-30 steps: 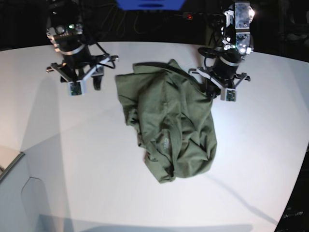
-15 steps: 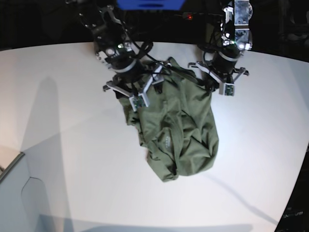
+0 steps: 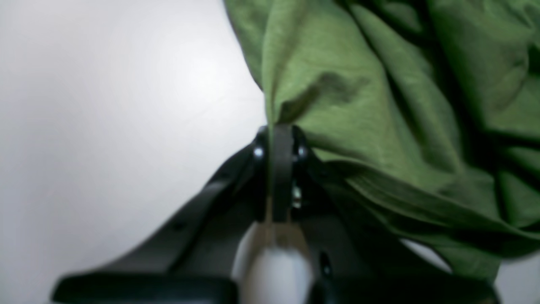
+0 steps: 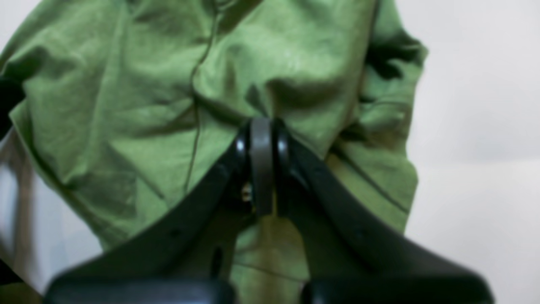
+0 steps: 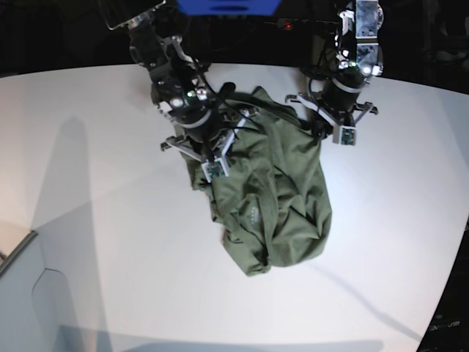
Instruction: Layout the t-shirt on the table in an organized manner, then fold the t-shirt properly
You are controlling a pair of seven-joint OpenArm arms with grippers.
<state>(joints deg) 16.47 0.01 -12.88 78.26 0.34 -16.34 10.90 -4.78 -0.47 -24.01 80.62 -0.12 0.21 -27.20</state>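
Note:
The olive-green t-shirt (image 5: 271,198) lies crumpled in a heap in the middle of the white table (image 5: 110,220). My left gripper (image 5: 320,132) is at the shirt's far right edge. In the left wrist view the left gripper (image 3: 276,126) is shut on a fold of the t-shirt (image 3: 379,105). My right gripper (image 5: 205,150) is down on the heap's far left part. The right wrist view shows the right gripper (image 4: 261,122) with its jaws closed and the t-shirt (image 4: 126,105) puckered at their tips.
Beyond the table's curved far edge it is dark, with a blue object (image 5: 227,6) and a power strip with a red light (image 5: 287,26). A pale box (image 5: 22,293) stands at the near left corner. Bare table (image 3: 105,105) surrounds the shirt.
My right arm swung in from the far left onto the shirt's left part, and its jaws went from open to shut. The left gripper kept its hold and barely moved.

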